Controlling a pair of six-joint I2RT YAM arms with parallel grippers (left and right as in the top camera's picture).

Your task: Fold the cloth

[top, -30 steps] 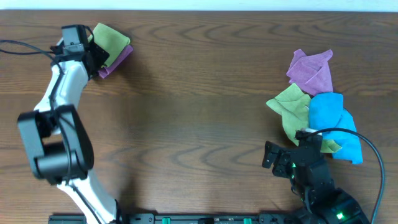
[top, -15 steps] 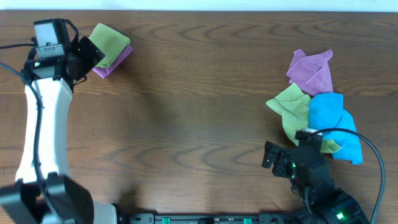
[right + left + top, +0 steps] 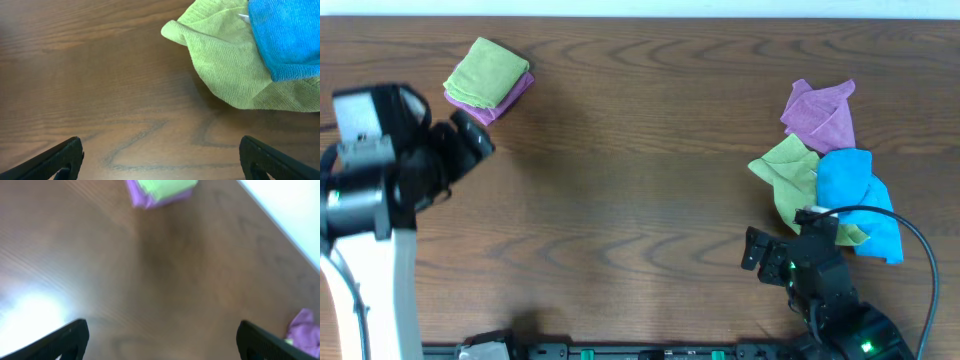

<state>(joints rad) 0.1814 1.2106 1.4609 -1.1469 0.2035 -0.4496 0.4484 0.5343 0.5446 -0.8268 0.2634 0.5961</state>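
The lime-green cloth [image 3: 487,70] lies folded into a small square at the table's far left, on top of a folded purple cloth [image 3: 510,98]. It also shows, blurred, at the top of the left wrist view [image 3: 165,186]. My left gripper [image 3: 473,140] is open and empty, raised off the table in front of the stack and apart from it; its fingers frame bare wood [image 3: 162,340]. My right gripper [image 3: 753,250] is open and empty low at the front right [image 3: 162,160].
A loose pile lies at the right: a crumpled purple cloth [image 3: 820,112], a duller green cloth [image 3: 790,172] and a blue cloth [image 3: 858,200] partly over it. The green one [image 3: 230,65] lies just ahead of my right gripper. The table's far edge [image 3: 640,18] runs behind.
My left arm has pulled back from the folded stack, towards the front and up, leaving the lime-green cloth on the purple one. The right arm has not moved.
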